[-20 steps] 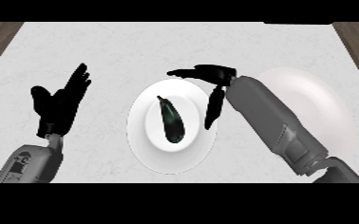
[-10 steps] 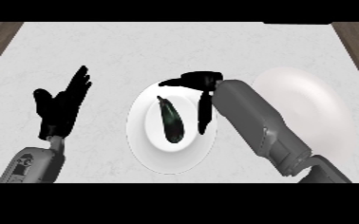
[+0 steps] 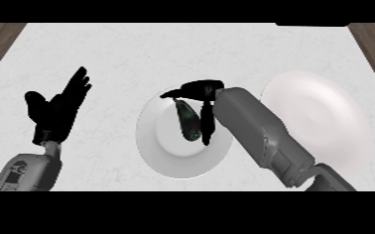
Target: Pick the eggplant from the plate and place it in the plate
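Note:
A dark, slim eggplant [image 3: 188, 122] lies lengthwise on a white plate [image 3: 162, 148] near the middle of the counter. My right hand [image 3: 202, 93] hangs over that plate, fingers at the eggplant's far tip and thumb [image 3: 208, 126] reaching down along its right side; the fingers look fairly straight and do not close round it. A second white plate [image 3: 322, 119] sits bare to the right, partly behind my right forearm. My left hand [image 3: 58, 110] rests open at the left, fingers up.
The pale marbled counter [image 3: 110, 54] stretches around both plates. Brown strips mark its far corners at the upper left and upper right.
My right hand has slid leftward, from the plate's right rim to directly over the eggplant, its thumb now lying beside it. The eggplant has shifted a little to the right, and the left hand has stayed nearly put.

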### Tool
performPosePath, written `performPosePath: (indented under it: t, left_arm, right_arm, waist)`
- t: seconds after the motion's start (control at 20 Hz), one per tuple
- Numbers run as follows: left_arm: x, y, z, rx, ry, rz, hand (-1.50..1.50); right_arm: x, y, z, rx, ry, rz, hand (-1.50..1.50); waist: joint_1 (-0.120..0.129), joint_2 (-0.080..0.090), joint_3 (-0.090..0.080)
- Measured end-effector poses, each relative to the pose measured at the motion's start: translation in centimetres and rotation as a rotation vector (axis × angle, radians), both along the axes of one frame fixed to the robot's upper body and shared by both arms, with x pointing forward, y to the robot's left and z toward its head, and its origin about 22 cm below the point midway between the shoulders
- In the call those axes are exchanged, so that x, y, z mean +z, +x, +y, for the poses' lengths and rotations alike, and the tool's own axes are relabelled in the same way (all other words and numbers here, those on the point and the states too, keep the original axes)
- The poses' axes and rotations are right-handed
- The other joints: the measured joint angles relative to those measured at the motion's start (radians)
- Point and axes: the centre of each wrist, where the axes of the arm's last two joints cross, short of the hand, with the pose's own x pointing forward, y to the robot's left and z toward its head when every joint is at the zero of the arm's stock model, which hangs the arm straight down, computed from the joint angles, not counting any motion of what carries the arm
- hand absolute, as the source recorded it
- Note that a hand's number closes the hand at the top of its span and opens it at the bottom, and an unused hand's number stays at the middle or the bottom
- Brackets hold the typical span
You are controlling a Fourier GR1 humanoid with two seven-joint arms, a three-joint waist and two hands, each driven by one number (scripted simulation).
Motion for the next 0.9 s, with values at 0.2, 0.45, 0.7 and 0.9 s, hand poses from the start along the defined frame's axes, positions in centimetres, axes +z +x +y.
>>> performPosePath:
  t: [0.2, 0.45, 0.7, 0.9]
  left_arm:
    - [0.1, 0.4, 0.0, 0.001, -0.001, -0.001, 0.00]
    - [-0.2, 0.7, -1.2, -0.009, 0.002, 0.000, 0.00]
    - [-0.4, 0.6, -1.5, -0.006, 0.000, 0.001, 0.00]
    - [-0.2, 0.0, -0.8, -0.014, -0.004, 0.004, 0.00]
  right_arm:
    - [0.2, -0.1, 0.3, 0.003, -0.014, -0.011, -1.50]
    - [0.0, -0.4, 0.3, 0.019, -0.046, -0.032, -1.50]
    - [-0.6, -0.8, 0.3, 0.099, -0.062, -0.043, 1.50]
    - [-0.9, -1.1, 0.1, 0.120, -0.035, -0.060, 1.50]
  waist:
    - [-0.002, -0.001, 0.000]
    - [0.007, -0.005, -0.001]
    - [0.007, -0.009, 0.000]
    - [0.009, -0.010, -0.001]
